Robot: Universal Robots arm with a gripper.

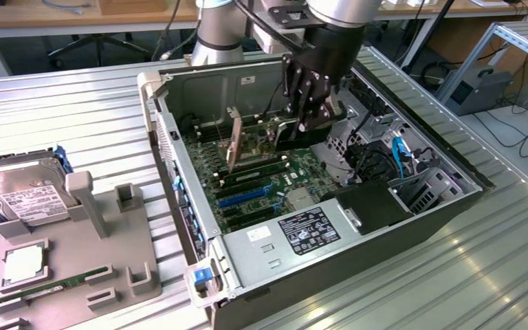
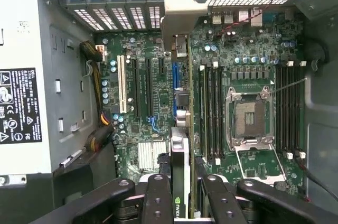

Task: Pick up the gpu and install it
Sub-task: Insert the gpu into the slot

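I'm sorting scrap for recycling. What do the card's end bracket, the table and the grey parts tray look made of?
The bracket: bare sheet metal, dull silver, bent tab. The table: ribbed metal, likely aluminium, brushed sheen. The tray: probably matte grey plastic, chunky moulded posts.

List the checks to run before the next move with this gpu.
1. gripper shut on gpu: ok.
2. gpu upright inside the case: ok.
3. gpu's bracket at the rear slot covers: not yet.
4. Card edge lined up with a motherboard slot: cannot tell.
5. gpu fully seated: not yet.
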